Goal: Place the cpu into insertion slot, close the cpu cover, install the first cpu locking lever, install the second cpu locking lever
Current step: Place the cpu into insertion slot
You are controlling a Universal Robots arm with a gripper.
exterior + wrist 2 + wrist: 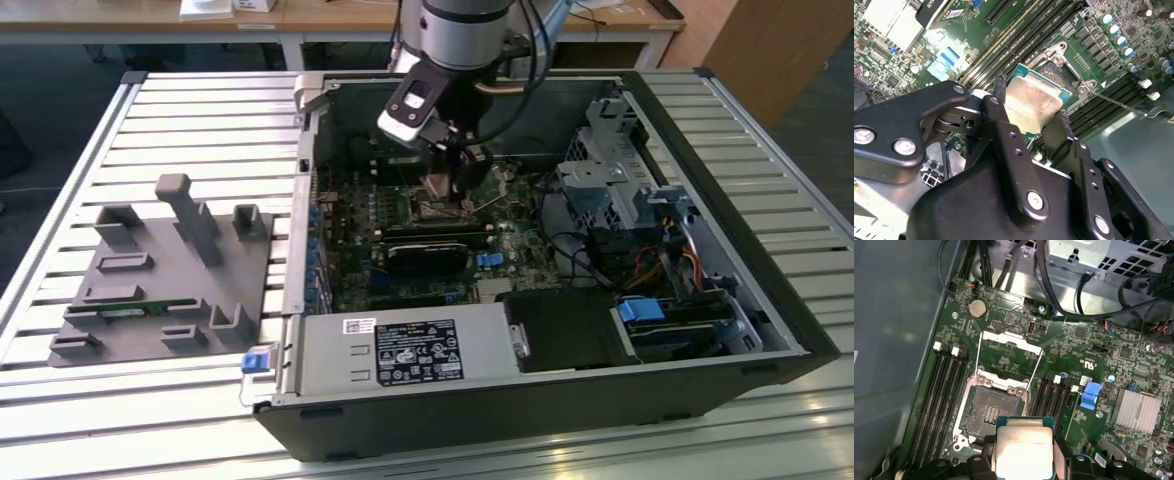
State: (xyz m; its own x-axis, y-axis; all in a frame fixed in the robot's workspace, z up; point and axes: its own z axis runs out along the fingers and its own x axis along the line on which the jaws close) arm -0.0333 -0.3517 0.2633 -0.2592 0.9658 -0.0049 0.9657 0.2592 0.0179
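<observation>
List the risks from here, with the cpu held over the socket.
1. The tool grips the cpu by two edges only. A slip could drop it onto the open insertion slot.
2. The cpu hangs above the slot, not yet seated. Lowered off-square, it might bend contacts or sit crooked.
3. The open cpu cover stands beside the slot, and the fingers may catch it on the way down.

Silvery-beige cpu (1024, 450) edged green, black pincer (1032, 100), green motherboard (1094, 365), blue clip (1091, 394); grey ribbed table (200, 120)
</observation>
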